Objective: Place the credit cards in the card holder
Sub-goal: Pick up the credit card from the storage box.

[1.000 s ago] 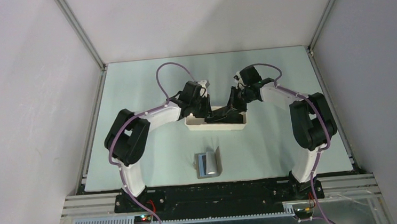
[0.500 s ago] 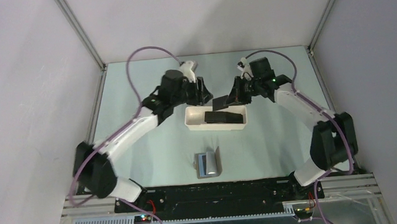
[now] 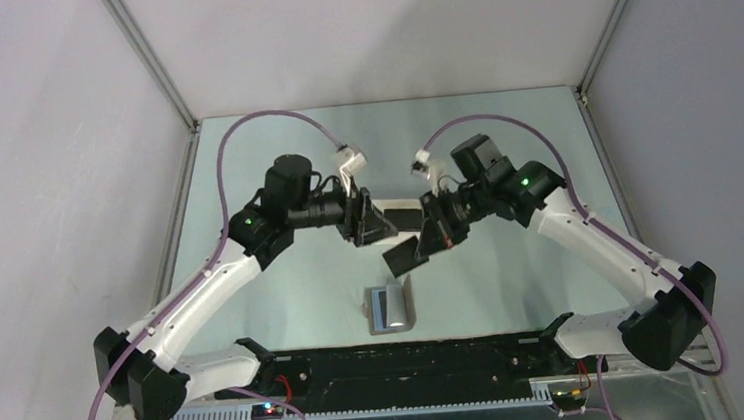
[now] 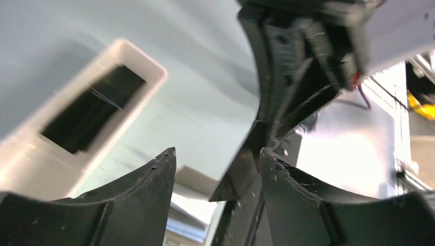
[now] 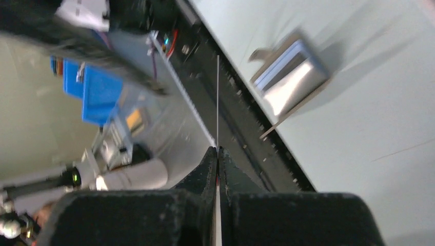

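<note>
Jaws: from above, your right gripper [image 3: 425,242] pinches one credit card [image 3: 404,256] in the air, near the open card holder [image 3: 391,309] lying on the table [image 3: 495,291], with your left gripper [image 3: 369,225] just beside. In the left wrist view its jaws gape, gripping nothing, with the white tray [image 4: 31,148] behind. In the right wrist view the fingers are pressed flat on the card, seen edge-on.
</note>
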Controlling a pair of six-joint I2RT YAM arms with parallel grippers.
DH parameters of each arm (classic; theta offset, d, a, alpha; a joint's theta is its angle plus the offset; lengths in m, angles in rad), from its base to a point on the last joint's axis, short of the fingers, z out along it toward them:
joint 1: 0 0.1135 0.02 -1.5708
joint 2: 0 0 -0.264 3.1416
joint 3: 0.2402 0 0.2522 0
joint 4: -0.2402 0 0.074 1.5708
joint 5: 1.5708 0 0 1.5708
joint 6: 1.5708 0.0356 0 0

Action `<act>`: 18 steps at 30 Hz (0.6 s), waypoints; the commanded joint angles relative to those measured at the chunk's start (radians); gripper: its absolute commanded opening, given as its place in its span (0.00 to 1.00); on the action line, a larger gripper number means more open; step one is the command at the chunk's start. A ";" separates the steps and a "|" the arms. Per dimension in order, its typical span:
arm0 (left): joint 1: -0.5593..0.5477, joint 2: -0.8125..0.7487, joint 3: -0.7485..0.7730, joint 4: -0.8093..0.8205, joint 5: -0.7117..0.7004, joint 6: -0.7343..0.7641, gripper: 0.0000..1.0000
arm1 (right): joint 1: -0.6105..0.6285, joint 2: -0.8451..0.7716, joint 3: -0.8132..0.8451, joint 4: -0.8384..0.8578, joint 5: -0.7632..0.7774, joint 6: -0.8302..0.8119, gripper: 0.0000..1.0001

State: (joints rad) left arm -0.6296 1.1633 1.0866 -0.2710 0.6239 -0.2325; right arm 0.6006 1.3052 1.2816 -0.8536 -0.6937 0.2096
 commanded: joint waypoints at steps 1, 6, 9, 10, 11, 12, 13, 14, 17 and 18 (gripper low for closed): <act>-0.032 -0.018 -0.055 -0.136 0.178 0.080 0.65 | 0.108 -0.049 0.029 -0.129 0.001 -0.047 0.00; -0.094 -0.007 -0.097 -0.174 0.270 0.094 0.63 | 0.165 -0.068 0.014 -0.142 -0.014 -0.040 0.00; -0.142 0.005 -0.109 -0.174 0.307 0.085 0.63 | 0.166 -0.075 0.013 -0.132 -0.033 -0.037 0.00; -0.150 0.014 -0.108 -0.175 0.315 0.084 0.63 | 0.165 -0.076 0.013 -0.126 -0.036 -0.034 0.00; -0.165 0.019 -0.106 -0.175 0.317 0.079 0.62 | 0.165 -0.074 0.013 -0.123 -0.044 -0.034 0.00; -0.170 0.027 -0.103 -0.175 0.321 0.077 0.61 | 0.166 -0.073 0.013 -0.119 -0.045 -0.034 0.00; -0.179 0.034 -0.098 -0.175 0.321 0.074 0.60 | 0.165 -0.071 0.013 -0.118 -0.043 -0.033 0.00; -0.183 0.041 -0.095 -0.175 0.319 0.072 0.58 | 0.166 -0.067 0.014 -0.118 -0.044 -0.034 0.00; -0.198 0.060 -0.072 -0.175 0.317 0.067 0.46 | 0.166 -0.063 0.013 -0.114 -0.050 -0.036 0.00; -0.199 0.070 -0.068 -0.175 0.320 0.064 0.34 | 0.166 -0.061 0.014 -0.112 -0.049 -0.037 0.00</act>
State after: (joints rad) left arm -0.8173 1.2129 0.9749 -0.4480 0.9028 -0.1730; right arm 0.7624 1.2579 1.2812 -0.9756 -0.7174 0.1822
